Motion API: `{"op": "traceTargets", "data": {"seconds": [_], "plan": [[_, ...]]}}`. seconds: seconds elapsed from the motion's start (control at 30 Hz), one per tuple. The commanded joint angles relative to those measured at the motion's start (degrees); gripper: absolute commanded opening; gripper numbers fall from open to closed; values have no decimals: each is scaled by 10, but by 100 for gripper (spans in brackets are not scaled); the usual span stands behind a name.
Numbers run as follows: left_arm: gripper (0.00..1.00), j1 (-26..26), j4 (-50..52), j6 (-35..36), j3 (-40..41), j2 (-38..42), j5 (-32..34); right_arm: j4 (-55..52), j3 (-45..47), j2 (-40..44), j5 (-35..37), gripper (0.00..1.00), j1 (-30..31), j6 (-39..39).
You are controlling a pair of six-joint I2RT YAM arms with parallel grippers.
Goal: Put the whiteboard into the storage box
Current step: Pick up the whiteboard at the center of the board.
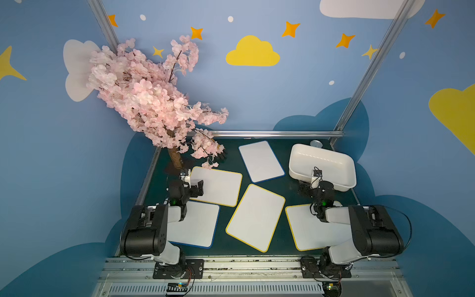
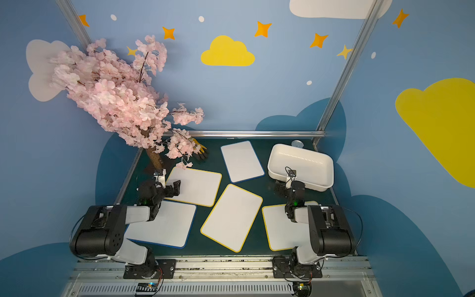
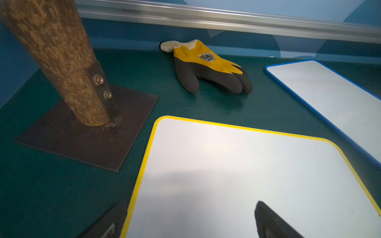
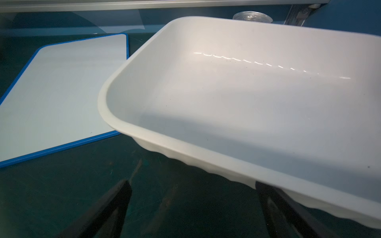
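Several whiteboards lie flat on the green mat. My left gripper point(image 1: 190, 183) point(image 3: 189, 204) is open and straddles the left edge of a yellow-rimmed whiteboard point(image 1: 218, 186) point(image 3: 237, 175), one finger over the board and one over the mat. A blue-rimmed whiteboard point(image 1: 261, 160) point(image 4: 57, 92) lies at the back middle. The storage box point(image 1: 323, 164) point(image 4: 237, 103), a white tub, stands at the back right with nothing in it. My right gripper point(image 1: 314, 183) point(image 4: 191, 182) is open just in front of its near wall, one finger under the rim.
A pink blossom tree point(image 1: 144, 95) leans over the back left, its trunk bolted to a dark base plate point(image 3: 86, 131). A yellow and black glove point(image 3: 206, 66) lies behind the boards. A clear cup or dish stands behind the box. A metal rail point(image 1: 270, 133) runs along the back.
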State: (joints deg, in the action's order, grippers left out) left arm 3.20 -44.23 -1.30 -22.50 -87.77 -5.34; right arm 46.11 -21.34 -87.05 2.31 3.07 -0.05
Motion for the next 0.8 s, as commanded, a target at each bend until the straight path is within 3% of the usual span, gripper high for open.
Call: {"op": "traceTargets", "data": {"seconds": [0.0,0.77], "plan": [[100,-1,-10,6,-10,-2,2,21,-13,-4,-3,97,-3,-5],[100,-1,-3,4,-13,-2,6,20,-14,-5,-3,97,-4,-4]]}}
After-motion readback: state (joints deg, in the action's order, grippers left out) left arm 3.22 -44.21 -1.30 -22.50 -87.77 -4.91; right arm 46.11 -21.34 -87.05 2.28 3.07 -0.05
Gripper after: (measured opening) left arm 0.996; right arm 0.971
